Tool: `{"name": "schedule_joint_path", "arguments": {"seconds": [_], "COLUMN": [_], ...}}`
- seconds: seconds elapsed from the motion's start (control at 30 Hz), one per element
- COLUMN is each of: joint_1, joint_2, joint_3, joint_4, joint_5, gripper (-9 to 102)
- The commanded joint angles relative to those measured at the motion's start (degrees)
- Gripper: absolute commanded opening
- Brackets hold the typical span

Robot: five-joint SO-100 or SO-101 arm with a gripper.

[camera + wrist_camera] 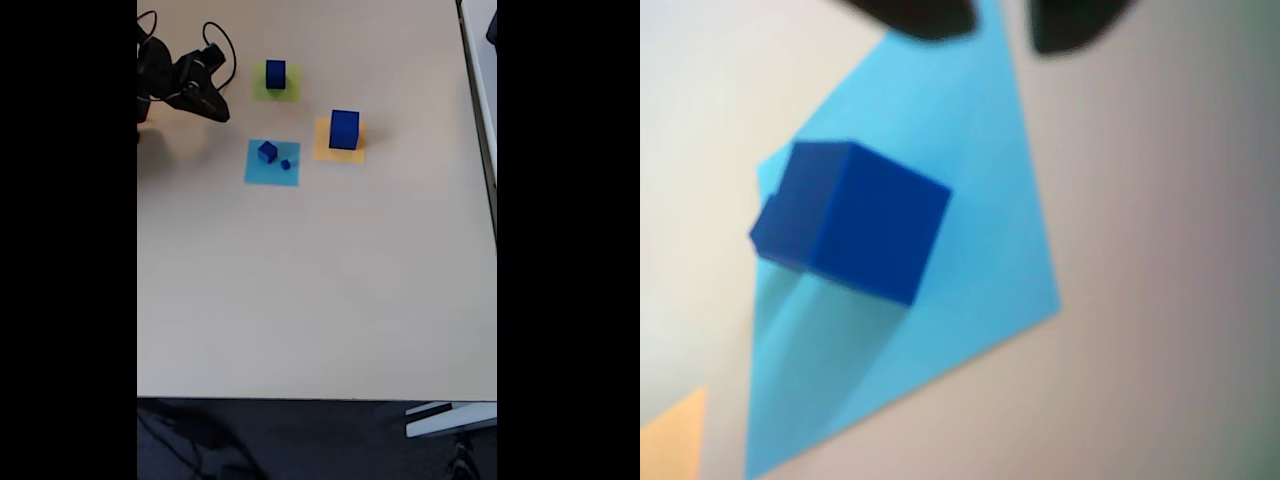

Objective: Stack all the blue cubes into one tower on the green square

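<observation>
In the fixed view, a mid-sized blue cube (275,73) stands on the green square (290,92). The largest blue cube (344,129) sits on an orange-yellow square (322,148). A small blue cube (267,152) and a tiny one (285,164) rest on a light-blue square (262,175). My gripper (220,112) hovers to the left of the green square, above and left of the light-blue one, holding nothing. In the wrist view the small cube (850,220) lies on the light-blue square (970,200), below my open gripper (1000,20), whose dark fingertips (920,15) stand apart at the top edge.
The arm's dark body and cables (165,70) fill the table's far left corner in the fixed view. The beige tabletop (320,290) stretches bare toward the near edge. A corner of the orange-yellow square (675,440) shows at the wrist view's bottom left.
</observation>
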Motion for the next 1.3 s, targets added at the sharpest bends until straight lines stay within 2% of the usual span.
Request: {"name": "schedule_joint_path", "arguments": {"seconds": [0.0,1.13,1.23,1.27], "joint_1": [-0.1,0.8,3.6,4.0], "joint_2": [1.3,1.3,1.3,1.3], "joint_3": [0.2,0.2,0.4,0.4], "joint_4": [0.4,0.0,-1.4,-2.8], "joint_5": [-0.2,-1.8,-0.4,3.0], "gripper": [0,0,0,0]}}
